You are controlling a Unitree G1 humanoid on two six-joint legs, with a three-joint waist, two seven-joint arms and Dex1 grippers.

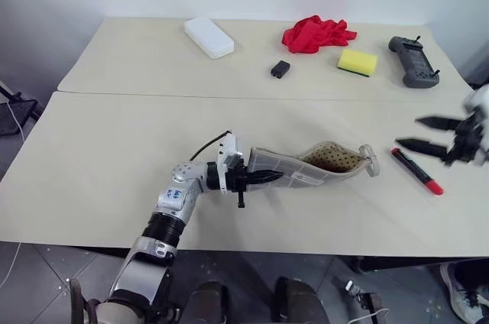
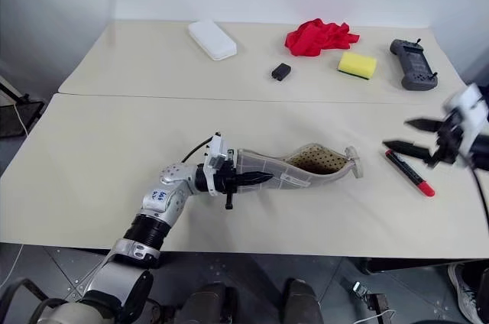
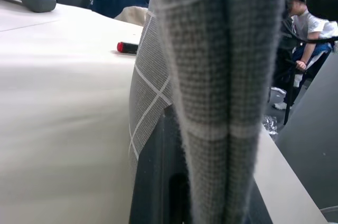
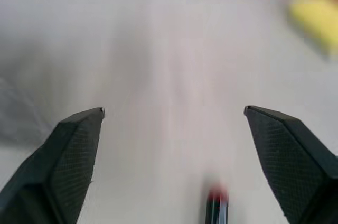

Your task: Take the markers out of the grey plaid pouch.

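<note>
Markers: one red-ended marker (image 1: 416, 170) lies out on the surface, right of the pouch; green one not seen.
Grey plaid pouch (image 1: 306, 168): near-centre, mouth facing right, dotted lining showing.
Left gripper (image 1: 256, 178): clamped on pouch's closed end.
Right gripper (image 1: 419, 134): jaws wide apart, empty, above marker.
Handling: pouch soft, floppy; markers light, likely to roll, best pinched mid-barrel.

Lab: tables with scattered items, handheld controller (image 1: 412, 62).
</note>
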